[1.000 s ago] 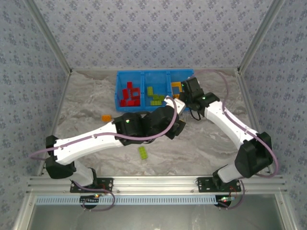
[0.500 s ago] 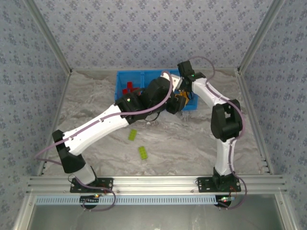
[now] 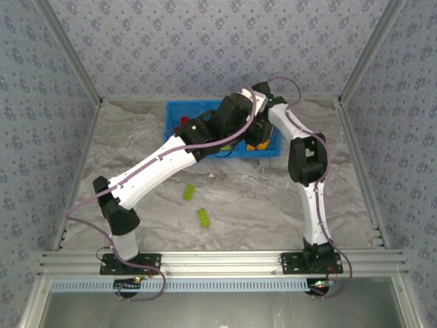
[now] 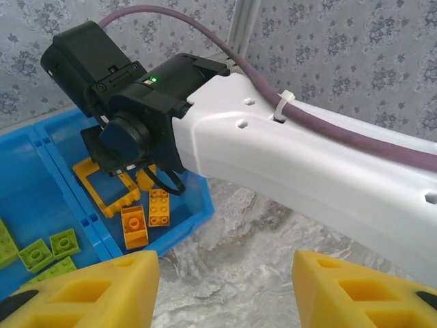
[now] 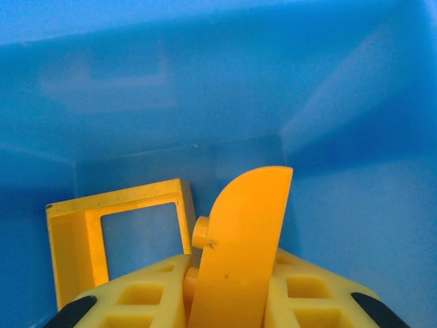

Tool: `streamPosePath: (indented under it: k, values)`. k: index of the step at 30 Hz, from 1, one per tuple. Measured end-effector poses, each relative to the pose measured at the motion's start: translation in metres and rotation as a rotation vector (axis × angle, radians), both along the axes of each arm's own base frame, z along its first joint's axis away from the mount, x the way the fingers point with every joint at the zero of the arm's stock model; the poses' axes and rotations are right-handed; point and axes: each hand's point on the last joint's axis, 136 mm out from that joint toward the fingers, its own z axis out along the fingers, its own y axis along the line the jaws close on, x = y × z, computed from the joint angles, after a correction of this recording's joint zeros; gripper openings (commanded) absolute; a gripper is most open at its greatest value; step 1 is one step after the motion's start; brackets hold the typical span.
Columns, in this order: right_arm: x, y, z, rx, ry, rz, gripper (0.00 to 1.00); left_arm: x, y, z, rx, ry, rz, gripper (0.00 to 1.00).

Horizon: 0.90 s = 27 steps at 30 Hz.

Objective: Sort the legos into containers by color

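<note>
One orange brick (image 5: 239,253), upright, pinched by right gripper (image 5: 229,290) inside right-end compartment (image 5: 205,82) of tray (image 4: 181,232) | left gripper (image 4: 225,287) spread wide, empty

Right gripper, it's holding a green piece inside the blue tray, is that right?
Not quite. The piece in the right gripper is orange, not green, as the right wrist view shows. It is inside the blue tray, as you said.

Left arm (image 3: 160,164) now extends over the blue tray (image 3: 173,113), off mid-table — right arm (image 3: 311,198) stands steeper, elbow drawn inward.
</note>
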Motion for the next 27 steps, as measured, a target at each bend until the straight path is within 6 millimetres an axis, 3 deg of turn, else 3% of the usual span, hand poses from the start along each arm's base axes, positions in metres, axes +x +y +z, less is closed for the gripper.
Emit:
streamPosePath:
  k: [6, 12, 16, 19, 22, 27]
  values:
    - [-0.003, -0.001, -0.008, -0.007, 0.029, -0.008, 0.45, 0.006, 0.003, -0.003, 0.003, 0.0, 0.017, 0.54]
    - [-0.004, -0.001, -0.005, -0.004, 0.031, -0.01, 0.46, 0.027, 0.026, -0.038, 0.001, 0.087, 0.089, 0.54]
    - [-0.004, 0.001, 0.013, 0.014, 0.004, -0.003, 0.46, 0.031, 0.042, -0.043, -0.009, 0.116, 0.134, 0.54]
    - [-0.011, 0.004, 0.049, 0.036, -0.051, 0.016, 0.51, 0.026, 0.067, -0.037, -0.045, 0.135, 0.181, 0.54]
    - [-0.028, 0.01, 0.1, 0.071, -0.147, 0.047, 0.52, 0.027, 0.113, -0.026, -0.094, 0.144, 0.269, 0.54]
    - [-0.088, 0.033, 0.196, 0.173, -0.357, 0.162, 0.53, 0.034, 0.192, -0.021, -0.16, 0.157, 0.446, 0.54]
